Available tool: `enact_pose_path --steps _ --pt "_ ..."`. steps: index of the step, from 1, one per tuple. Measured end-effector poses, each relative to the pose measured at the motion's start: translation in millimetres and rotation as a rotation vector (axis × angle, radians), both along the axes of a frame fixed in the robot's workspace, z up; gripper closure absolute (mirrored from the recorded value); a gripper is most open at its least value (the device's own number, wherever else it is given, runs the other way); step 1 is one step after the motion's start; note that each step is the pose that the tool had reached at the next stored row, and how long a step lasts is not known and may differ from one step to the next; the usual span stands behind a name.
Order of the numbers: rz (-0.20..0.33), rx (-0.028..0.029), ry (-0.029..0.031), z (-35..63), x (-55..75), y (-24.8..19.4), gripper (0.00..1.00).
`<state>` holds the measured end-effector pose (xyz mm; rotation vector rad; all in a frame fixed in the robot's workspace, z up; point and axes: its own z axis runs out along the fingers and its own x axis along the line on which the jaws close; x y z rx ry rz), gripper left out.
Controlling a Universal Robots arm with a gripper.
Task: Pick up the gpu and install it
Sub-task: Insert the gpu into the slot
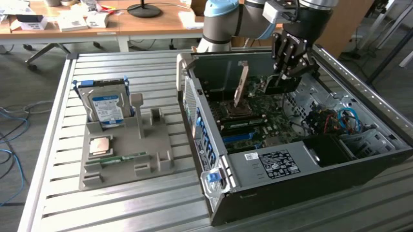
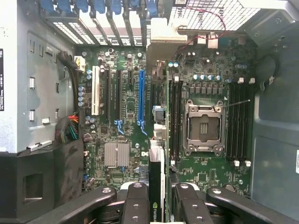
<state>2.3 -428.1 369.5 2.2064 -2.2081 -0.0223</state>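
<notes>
**Card in the grip, edge-down over the board**

Well off to the exterior view's left of the gripper [image 1: 286, 72], a grey holder tray [image 1: 123, 166] sits on the slatted table [image 1: 129, 208]. The hard drive [image 1: 108, 108] stands upright in it, and nothing over there is being touched.

Coming across, the open computer case [image 1: 310, 191] lies on its side, and the gripper is down inside it, over the motherboard [image 2: 187, 173]. Its fingers [image 2: 135, 203] are drawn in narrow and pinch the gpu [image 2: 156, 182] by both faces. The card hangs directly beneath the hand, edge-on to the wrist camera.

The card's long axis runs straight away from the fingers toward the blue tabs [image 2: 88, 5] on the case's rear wall, parallel to the expansion slots. The blue slot [image 2: 141, 98] lies just beside it on one flank, and the empty CPU socket [image 2: 203, 126] is farther off on the other. I'd judge it lined up along a slot, but whether its edge is seated I can't tell.
</notes>
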Motion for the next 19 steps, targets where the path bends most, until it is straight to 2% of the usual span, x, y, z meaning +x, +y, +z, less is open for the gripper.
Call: enact_pose_path --steps 11,19 --pt "0.0 -0.0004 0.0001 -8.7 -0.9 -0.1 0.74" --pt "0.0 -0.0004 0.0 -9.4 -1.0 -0.1 0.74"
